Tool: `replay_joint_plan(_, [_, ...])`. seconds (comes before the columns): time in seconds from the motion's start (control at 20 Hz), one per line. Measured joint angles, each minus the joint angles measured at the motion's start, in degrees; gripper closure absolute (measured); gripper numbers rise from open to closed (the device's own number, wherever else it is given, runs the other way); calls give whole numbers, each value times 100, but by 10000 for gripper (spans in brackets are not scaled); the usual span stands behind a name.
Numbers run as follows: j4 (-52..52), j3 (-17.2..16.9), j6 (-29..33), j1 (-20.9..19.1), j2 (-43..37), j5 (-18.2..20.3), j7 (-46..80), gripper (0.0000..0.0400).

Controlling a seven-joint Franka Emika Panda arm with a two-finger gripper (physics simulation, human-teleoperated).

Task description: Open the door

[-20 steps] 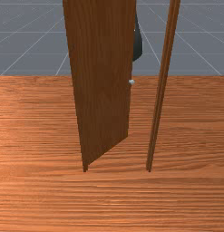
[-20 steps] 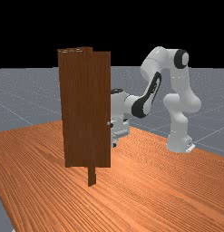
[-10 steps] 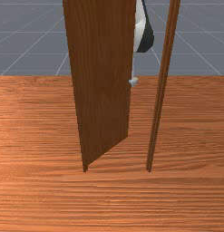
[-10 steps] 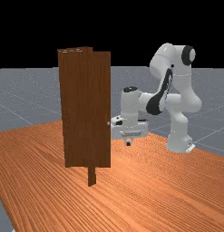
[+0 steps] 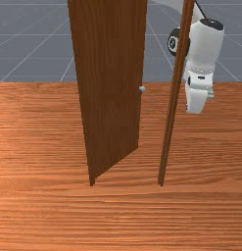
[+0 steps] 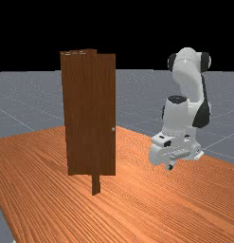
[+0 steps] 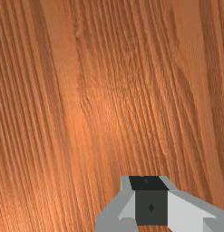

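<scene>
Drew grpr [image 6: 170, 167] clear of knob [image 6: 113, 129], far view's right.
Closed fully, nil held; left door [image 5: 110, 88] ajar, prob. done.

Door [image 5: 110, 88] upright over the bench [image 5: 44, 206], knob [image 5: 142, 88] at the door's edge on the front view's right, frame post [image 5: 172, 108] apart from the door on that same side, arm [image 6: 176, 116] and pincer [image 6: 170, 167] well apart from the door, to the far view's right
</scene>
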Motion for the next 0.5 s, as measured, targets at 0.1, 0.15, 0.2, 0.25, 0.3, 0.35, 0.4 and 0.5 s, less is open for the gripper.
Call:
replay_joint_plan(0.1, [1298, 39, -458, -115, 809, -96, -775, 400])
replay_joint_plan(0.15, [2862, 40, -1085, -141, 1723, -154, -1247, 400])
replay_joint_plan(0.2, [2971, -147, -1155, -82, 1814, -19, -228, 400])
replay_joint_plan(0.25, [2967, -157, -1155, -99, 1820, -18, -228, 400])
replay_joint_plan(0.3, [2966, -159, -1156, -104, 1821, -18, -228, 400])
replay_joint_plan(0.35, [2966, -160, -1156, -105, 1821, -18, -228, 400])
replay_joint_plan(0.4, [4187, -181, -1700, -105, 2516, -9, -357, 400])
replay_joint_plan(0.5, [4952, -137, -2029, -186, 2966, -53, -865, 400])
